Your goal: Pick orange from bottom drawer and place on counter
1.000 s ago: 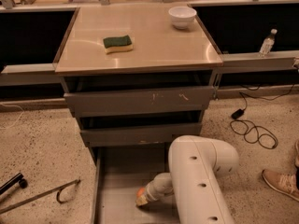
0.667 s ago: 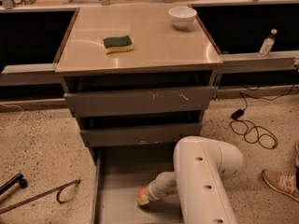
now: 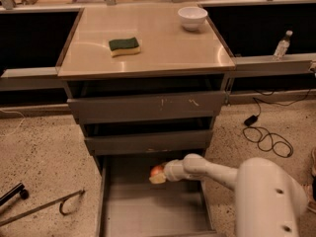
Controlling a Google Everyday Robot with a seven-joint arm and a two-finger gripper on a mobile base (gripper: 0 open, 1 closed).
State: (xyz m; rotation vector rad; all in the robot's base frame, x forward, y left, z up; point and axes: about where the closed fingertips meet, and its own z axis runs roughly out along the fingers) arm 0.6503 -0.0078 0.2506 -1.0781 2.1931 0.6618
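The bottom drawer is pulled out, a deep grey tray under two grey drawer fronts. My gripper reaches into it from the right on a white arm. It is shut on the orange, a small round fruit held at the tip, near the drawer's back and under the middle drawer front. Part of the orange is hidden by the gripper. The beige counter is the cabinet top above.
A green and yellow sponge and a white bowl sit on the counter. A black cable lies on the speckled floor at the right. A metal hook tool lies on the floor at the left. A plastic bottle stands on the right ledge.
The gripper has moved from the front of the drawer floor toward its back and upward, and the orange has moved with it. The arm's elbow has moved to the right.
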